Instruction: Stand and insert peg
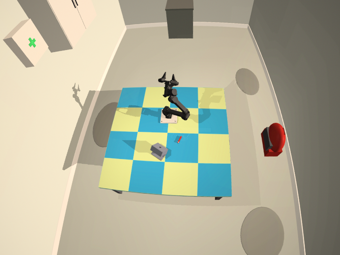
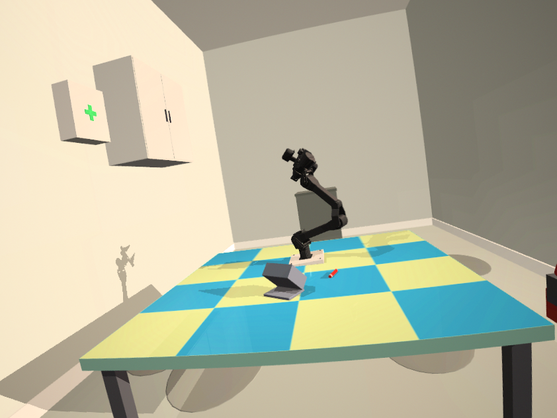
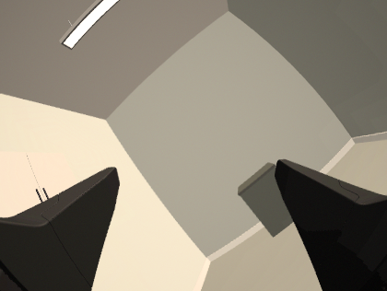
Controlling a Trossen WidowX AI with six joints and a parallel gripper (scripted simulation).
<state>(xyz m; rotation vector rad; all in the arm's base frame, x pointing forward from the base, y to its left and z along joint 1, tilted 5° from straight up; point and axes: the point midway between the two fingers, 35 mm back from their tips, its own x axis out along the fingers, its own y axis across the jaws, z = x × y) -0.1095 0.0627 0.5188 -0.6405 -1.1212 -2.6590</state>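
Observation:
The red peg point(image 1: 179, 138) point(image 2: 333, 272) lies on its side on a blue square of the table, with its white band near the end away from the robot's base. The grey sloped panel point(image 1: 157, 149) point(image 2: 284, 275) stands beside it, tilted on a flat foot. Its one hole point(image 1: 160, 147) shows as a dark spot in the top view; it is hidden in the exterior view. My gripper point(image 1: 169, 74) point(image 3: 198, 172) is open and empty, raised high behind the arm's base and pointing away from the peg and panel. The wrist view shows neither.
The checkered table point(image 1: 214, 176) point(image 2: 360, 317) carries the arm's pale base plate point(image 1: 172, 121) point(image 2: 317, 258), behind the peg and panel. A dark cabinet point(image 1: 179, 24) point(image 3: 271, 207) stands on the floor by the back wall. The red object point(image 1: 277, 139) is off the table's right side.

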